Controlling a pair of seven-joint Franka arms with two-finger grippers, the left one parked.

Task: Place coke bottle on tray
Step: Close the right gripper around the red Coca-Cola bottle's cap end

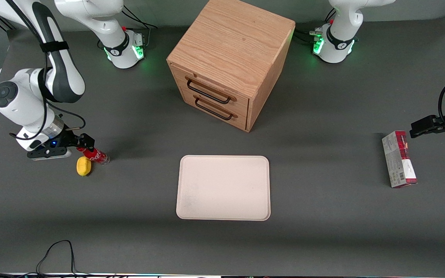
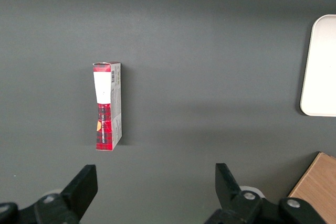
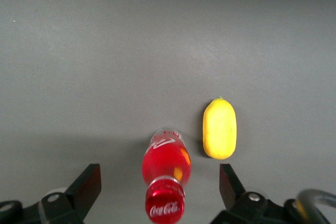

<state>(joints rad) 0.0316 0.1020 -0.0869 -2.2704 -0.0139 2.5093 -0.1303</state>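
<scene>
coke bottle grasp check: handling and clearance

we find the coke bottle [image 1: 95, 155] upright on the table [image 1: 323, 239] near the working arm's end, well apart from the tray [image 1: 223, 187]. the gripper [image 3: 160, 195] hangs over it with fingers [image 3: 86, 184] spread wide apart, cap between them, nothing clamped yet.

handling, as we judge it: small and slim, probably light, rigid enough, smooth and round so it may slip or twist; narrow base, so it tips easily if nudged. we would pinch the body around the label or just under the red cap, squarely across the widest line.

clearance: a yellow lemon-like lump [image 3: 219, 128] sits just beside the bottle, not touching; one finger must drop into that gap without bumping it. toward the tray the table is open. the wooden drawer cabinet [image 1: 230, 61] stands farther from the front camera than the tray, off the direct path. the tray is bare and wide, rim low
</scene>
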